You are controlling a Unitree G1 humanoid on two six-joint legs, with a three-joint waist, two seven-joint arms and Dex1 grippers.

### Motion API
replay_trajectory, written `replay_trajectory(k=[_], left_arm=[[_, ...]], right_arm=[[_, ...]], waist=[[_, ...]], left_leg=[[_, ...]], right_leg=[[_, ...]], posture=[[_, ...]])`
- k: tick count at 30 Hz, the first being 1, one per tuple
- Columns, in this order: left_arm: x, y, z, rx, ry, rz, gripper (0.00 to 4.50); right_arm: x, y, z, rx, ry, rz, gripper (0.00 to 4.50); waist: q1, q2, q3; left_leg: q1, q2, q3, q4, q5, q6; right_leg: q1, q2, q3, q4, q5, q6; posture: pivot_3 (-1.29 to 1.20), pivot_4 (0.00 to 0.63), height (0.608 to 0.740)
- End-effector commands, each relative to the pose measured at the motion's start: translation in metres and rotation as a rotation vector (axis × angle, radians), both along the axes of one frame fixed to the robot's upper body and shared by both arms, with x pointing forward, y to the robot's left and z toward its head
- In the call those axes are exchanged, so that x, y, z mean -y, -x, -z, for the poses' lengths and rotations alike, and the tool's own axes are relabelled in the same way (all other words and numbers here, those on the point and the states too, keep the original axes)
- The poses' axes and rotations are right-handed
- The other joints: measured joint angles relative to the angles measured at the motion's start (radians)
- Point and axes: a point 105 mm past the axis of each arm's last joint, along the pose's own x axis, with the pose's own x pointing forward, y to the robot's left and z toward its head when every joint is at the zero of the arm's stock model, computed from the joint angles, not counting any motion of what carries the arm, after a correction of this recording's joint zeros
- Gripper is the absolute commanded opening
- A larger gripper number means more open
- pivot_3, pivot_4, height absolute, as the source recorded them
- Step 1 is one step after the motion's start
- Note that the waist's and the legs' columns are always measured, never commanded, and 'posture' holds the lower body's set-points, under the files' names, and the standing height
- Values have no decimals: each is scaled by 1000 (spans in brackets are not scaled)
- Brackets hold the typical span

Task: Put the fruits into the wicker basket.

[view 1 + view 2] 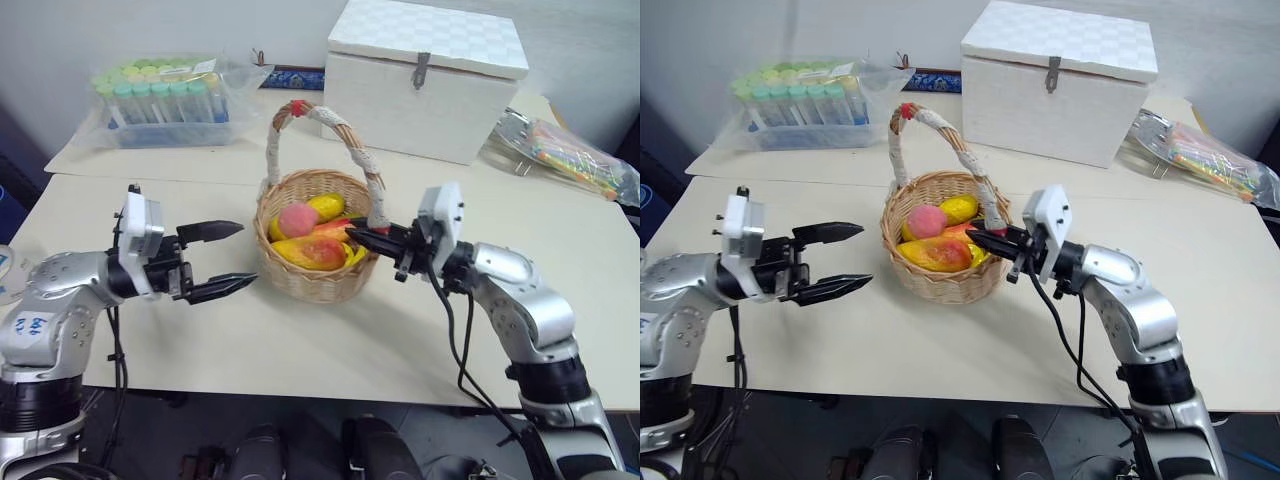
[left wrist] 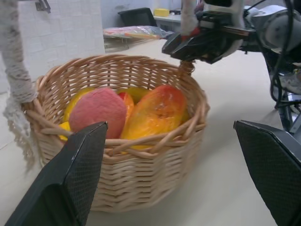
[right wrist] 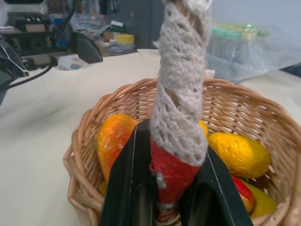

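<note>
Fruits already lie inside the wicker basket (image 1: 315, 270): the pink-red peach (image 1: 298, 220) sits on top toward the basket's left side, and the yellow-orange mango (image 1: 315, 252) with its red blush lies beside it, its long axis running across the basket from left to right. More yellow fruit fills the space behind and beneath them. No fruit lies on the bench (image 1: 300, 350) around the basket, so I judge the loading itself is done.

What matters now is the basket's handle (image 1: 345, 140). It arches up from the basket's left rim, over the fruit, and comes down at the right rim, wrapped in white with a red band at its right foot and another near its top. The right gripper (image 1: 375, 240) reaches in level from the basket's right and is clenched on the handle's right foot, its two black fingers pinching the red band (image 3: 171, 174) just above the rim. That arm is plainly the nearer one; it is in contact with the basket.

The left gripper (image 1: 215, 260) hangs just beside the basket's left wall, pointing level at it, fingers spread wide and holding nothing, not touching the wicker.

Behind the basket stands a white box (image 1: 425, 80), and well behind to the basket's left a clear bag of capped tubes (image 1: 165, 100). If the basket is to be lifted or shifted, I would expect the pull to come from the right side, and a one-sided grip low on the handle could tip the load toward the left.
</note>
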Motion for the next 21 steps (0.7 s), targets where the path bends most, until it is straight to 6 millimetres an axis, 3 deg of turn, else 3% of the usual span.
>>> replay_trajectory(k=[1,7,11,14,21], left_arm=[[9,-5,2,25,-7,39,4500],[26,-14,12,6,4,109,4500],[37,-19,13,12,-4,152,4500],[39,-21,15,29,-30,153,4500],[34,-19,19,26,-62,147,4500]], right_arm=[[29,23,-45,197,-90,124,187],[100,40,-50,222,-72,411,187],[159,32,-42,234,-11,576,187],[186,21,-40,216,-16,616,187],[228,-12,-9,76,32,625,187]], waist=[[-2,0,0],[-4,1,1],[-8,1,1],[-11,2,1],[-12,4,2]], left_leg=[[0,0,0,0,0,0],[0,1,0,0,0,0],[2,0,2,0,0,0],[4,1,5,-1,0,0],[6,2,8,-1,1,-1]], right_leg=[[0,0,0,0,0,0],[0,1,0,0,0,0],[1,3,2,-4,0,0],[1,4,5,-4,0,0],[0,4,8,-2,0,0]], posture=[[0,150,740],[0,150,740],[0,150,740],[0,150,740],[0,150,740]])
